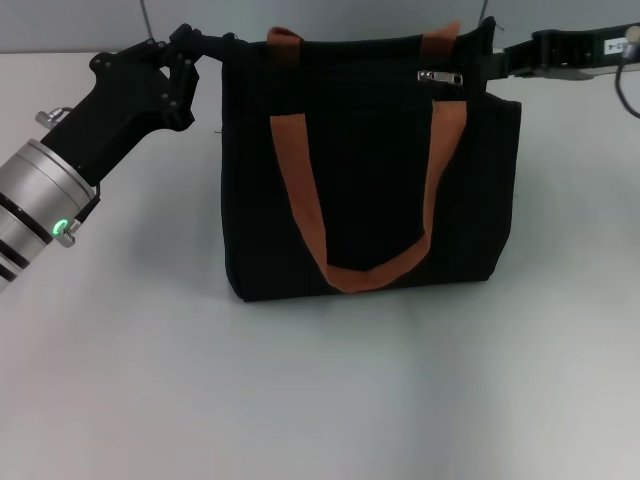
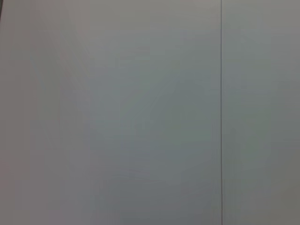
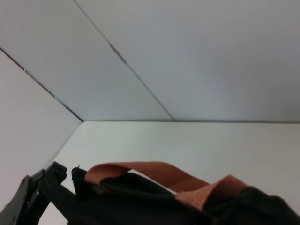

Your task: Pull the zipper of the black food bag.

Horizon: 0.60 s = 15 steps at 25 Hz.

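The black food bag (image 1: pixel 370 180) stands upright on the white table (image 1: pixel 320 400), slightly right of centre in the head view, with one orange handle (image 1: pixel 365 200) hanging down its front and the zipper (image 1: pixel 440 77), a small silver pull, lying on the zip line near the bag's top right corner. The left gripper (image 1: pixel 215 45) reaches in slantwise from the lower left, a green light glowing on its silver wrist, and its black fingers are pinching the top left corner of the bag. The right gripper (image 1: pixel 492 55) comes in level from the right edge to the top right corner, just beside the pull; it is pressed together, and the small white label on that arm is too small to read.
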{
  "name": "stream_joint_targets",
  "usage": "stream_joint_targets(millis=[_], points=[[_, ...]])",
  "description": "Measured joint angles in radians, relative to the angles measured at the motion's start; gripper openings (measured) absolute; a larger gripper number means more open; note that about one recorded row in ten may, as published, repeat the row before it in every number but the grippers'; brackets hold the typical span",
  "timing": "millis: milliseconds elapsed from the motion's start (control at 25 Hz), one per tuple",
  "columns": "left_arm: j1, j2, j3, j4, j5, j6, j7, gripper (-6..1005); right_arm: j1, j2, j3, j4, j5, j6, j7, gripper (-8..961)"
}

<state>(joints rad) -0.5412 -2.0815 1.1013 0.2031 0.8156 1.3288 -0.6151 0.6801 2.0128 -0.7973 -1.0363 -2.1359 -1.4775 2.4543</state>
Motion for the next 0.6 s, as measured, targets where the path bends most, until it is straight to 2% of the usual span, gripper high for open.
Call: stream_joint_targets(millis=[200, 320, 400, 440, 600], points=[[-0.002, 0.0, 0.0, 0.0, 0.0, -0.004, 0.0, 92, -0.034, 0.007, 0.028, -0.016, 0.05, -0.005, -0.049, -1], [-0.007, 0.0, 0.0, 0.002, 0.0, -0.003, -0.003, 94, -0.088, 0.011, 0.07, 0.008, 0.208, -0.045, -0.151, 15], [-0.008, 0.0, 0.0, 0.005, 0.0, -0.002, -0.003, 96, -0.103, 0.011, 0.077, 0.02, 0.252, -0.058, -0.184, 30], [-0.009, 0.0, 0.003, 0.016, 0.0, 0.001, -0.005, 96, -0.141, 0.011, 0.082, 0.058, 0.361, -0.089, -0.291, 37], [-0.008, 0.003, 0.008, 0.051, 0.002, 0.002, -0.015, 99, -0.192, 0.012, 0.082, 0.119, 0.481, -0.134, -0.445, 67]])
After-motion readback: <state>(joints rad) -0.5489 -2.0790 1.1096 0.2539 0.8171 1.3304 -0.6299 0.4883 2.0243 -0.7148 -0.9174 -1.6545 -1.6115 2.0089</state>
